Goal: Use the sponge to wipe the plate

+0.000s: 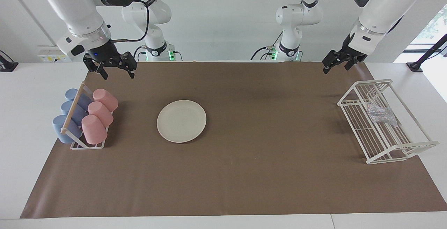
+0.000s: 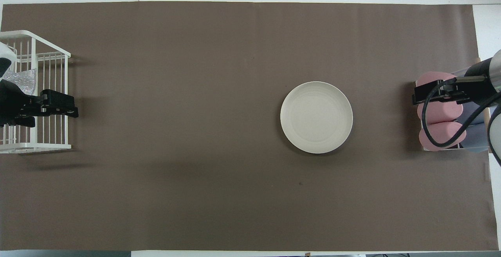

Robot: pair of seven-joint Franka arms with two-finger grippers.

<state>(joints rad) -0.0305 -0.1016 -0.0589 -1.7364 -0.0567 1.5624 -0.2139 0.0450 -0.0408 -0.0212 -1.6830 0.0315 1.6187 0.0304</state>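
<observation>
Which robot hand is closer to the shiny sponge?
The left. Its tool hangs over the mat's edge beside the white rack holding the sponge. The right tool waits above the cup rack, past the plate.

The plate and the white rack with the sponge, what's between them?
Nothing: only bare brown mat between plate and wire rack, clearest in the facing view.

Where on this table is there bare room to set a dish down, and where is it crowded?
Free: the brown mat between the plate and the wire rack, and the whole strip farther from the robots than the plate. Crowded: the cup rack beside the plate; the wire rack holds the sponge. The right gripper and left gripper wait raised.
</observation>
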